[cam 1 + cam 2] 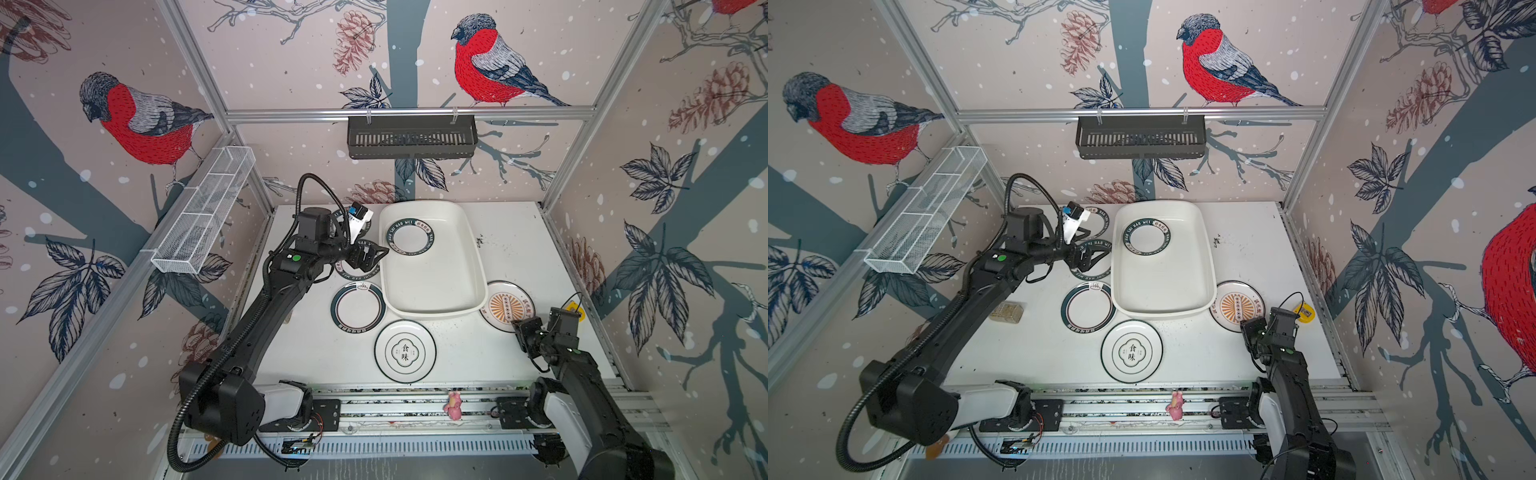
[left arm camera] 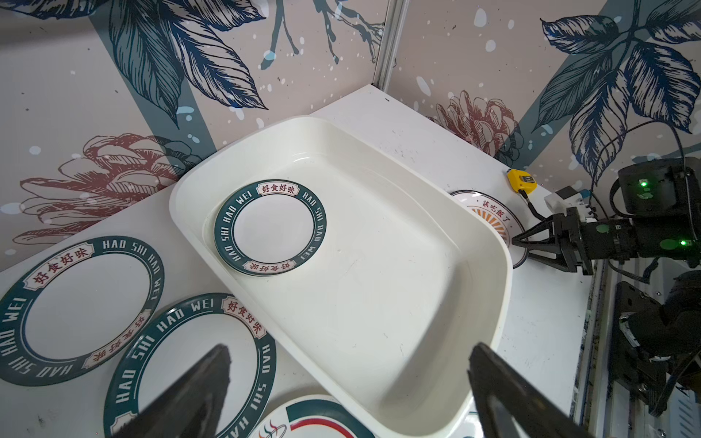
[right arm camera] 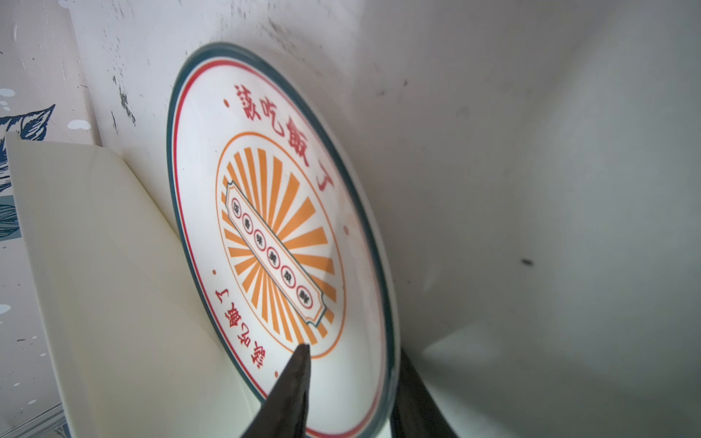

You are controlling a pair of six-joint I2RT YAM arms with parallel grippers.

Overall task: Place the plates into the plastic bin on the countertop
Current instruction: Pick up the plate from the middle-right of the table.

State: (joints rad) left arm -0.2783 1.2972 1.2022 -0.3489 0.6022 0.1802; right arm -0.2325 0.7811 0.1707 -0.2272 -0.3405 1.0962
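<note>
The white plastic bin lies on the countertop and holds one green-rimmed plate. By its near right corner lies a sunburst plate. My right gripper is closing on that plate's near rim, one finger on its face, the other beneath. My left gripper hangs open and empty at the bin's left edge, above two lettered green plates. Another green-rimmed plate and a white plate with black characters lie in front.
A black slatted shelf hangs on the back wall and a white wire basket on the left wall. A small yellow device lies by the right arm. A pink toy sits on the front rail and a clear box under the left arm.
</note>
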